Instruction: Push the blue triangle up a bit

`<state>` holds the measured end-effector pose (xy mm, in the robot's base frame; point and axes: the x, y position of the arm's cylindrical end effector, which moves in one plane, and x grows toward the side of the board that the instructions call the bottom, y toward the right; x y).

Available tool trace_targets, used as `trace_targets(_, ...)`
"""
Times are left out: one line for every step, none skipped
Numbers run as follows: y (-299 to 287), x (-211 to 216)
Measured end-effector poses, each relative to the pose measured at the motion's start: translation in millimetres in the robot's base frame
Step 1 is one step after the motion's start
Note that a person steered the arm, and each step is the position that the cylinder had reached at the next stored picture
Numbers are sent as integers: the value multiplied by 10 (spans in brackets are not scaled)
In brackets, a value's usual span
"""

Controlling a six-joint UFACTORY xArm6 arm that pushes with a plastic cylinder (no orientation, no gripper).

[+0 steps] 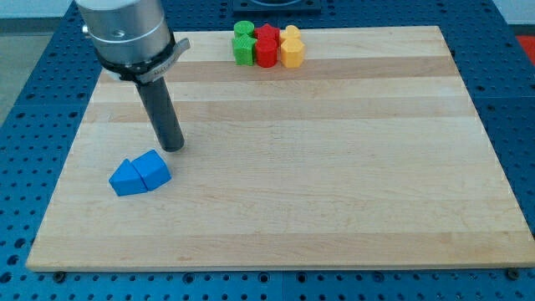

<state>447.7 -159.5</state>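
Observation:
Two blue blocks lie touching at the view's lower left of the wooden board [334, 167]. The right one, a blue cube [153, 170], has a flat top. The left one [126, 178] is a blue triangle. My tip [174, 148] rests on the board just above and slightly right of the blue cube, a small gap apart from it. The dark rod rises from there toward the view's upper left.
A tight cluster stands at the board's top edge: two green blocks [243, 45], two red blocks [267, 46] and two yellow blocks [292, 47]. The board lies on a blue perforated table [33, 100].

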Motion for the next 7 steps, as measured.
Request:
trace_targets(-251, 18)
trace_targets(-294, 174)
trace_targets(-294, 291)
trace_targets(-294, 405)
trace_targets(-307, 488)
trace_targets(-336, 577)
trace_targets(-463, 614)
